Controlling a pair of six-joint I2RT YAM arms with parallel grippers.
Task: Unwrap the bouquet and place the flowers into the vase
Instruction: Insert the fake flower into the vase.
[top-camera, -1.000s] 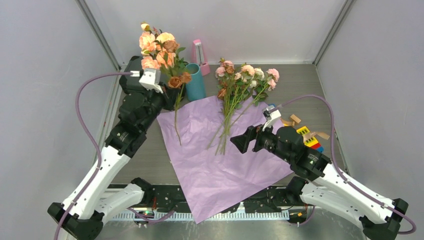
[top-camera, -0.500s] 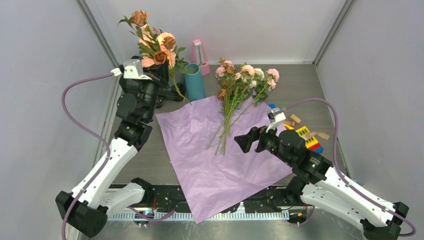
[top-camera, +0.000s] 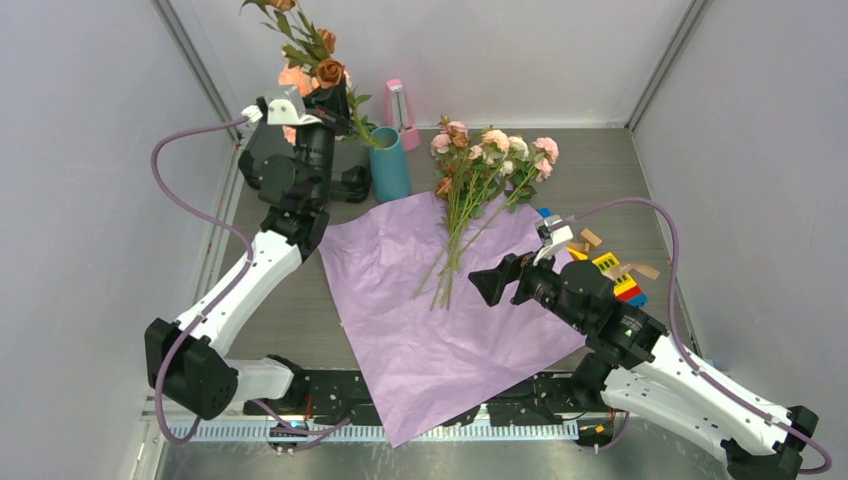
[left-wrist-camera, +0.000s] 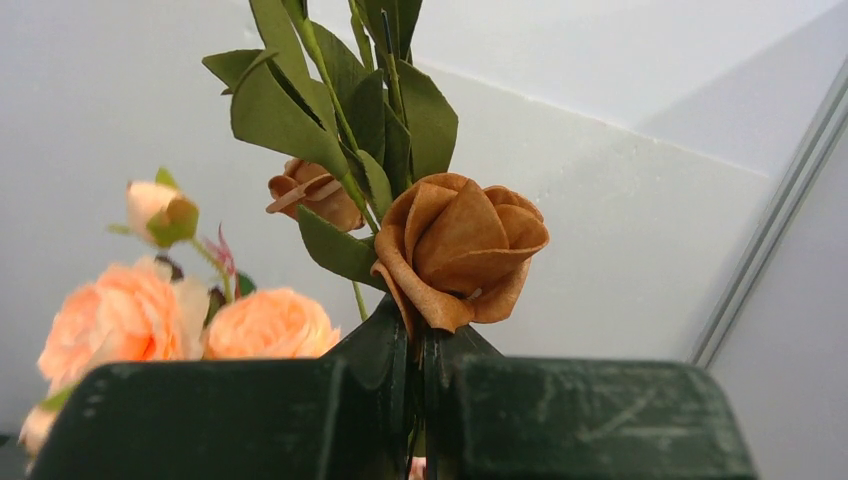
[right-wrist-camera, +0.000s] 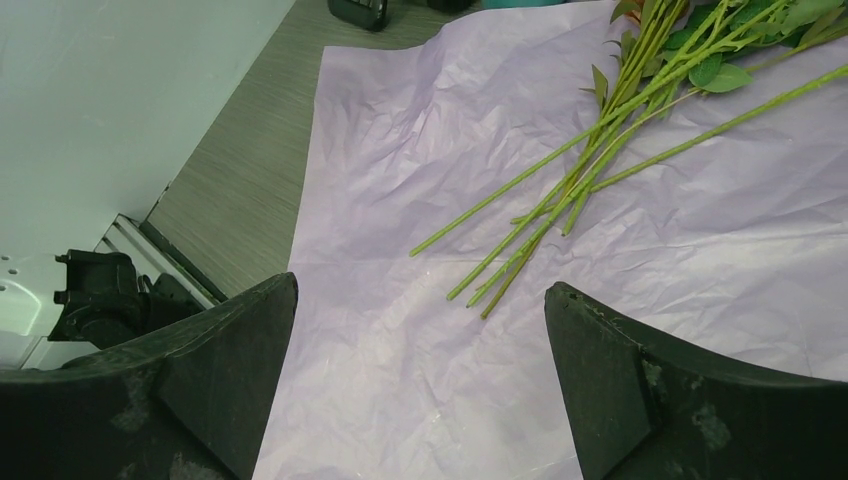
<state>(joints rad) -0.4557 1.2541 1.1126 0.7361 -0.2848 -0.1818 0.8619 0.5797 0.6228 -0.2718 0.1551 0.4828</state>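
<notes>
The bouquet lies unwrapped: its flowers (top-camera: 490, 160) rest on the spread lilac paper (top-camera: 420, 330), with the heads toward the back wall and the green stems (right-wrist-camera: 560, 190) pointing at me. My left gripper (top-camera: 330, 100) is raised high at the back left. It is shut on the stem of one flower with a rust-brown rose (left-wrist-camera: 460, 250) and long leaves. That stem slants down toward the mouth of the teal vase (top-camera: 390, 165). My right gripper (top-camera: 482, 282) hovers open and empty over the paper (right-wrist-camera: 400, 180), just short of the stem ends.
Big peach-orange roses (top-camera: 295, 78) stand behind my left gripper, and they show in the left wrist view as peach blooms (left-wrist-camera: 270, 322). A pink metronome-shaped object (top-camera: 398, 105) stands behind the vase. Coloured blocks (top-camera: 620, 275) lie right of the paper. Grey walls close in on three sides.
My left arm has lifted the brown-rose flower higher and farther back. The right gripper has shifted slightly and stays open.
</notes>
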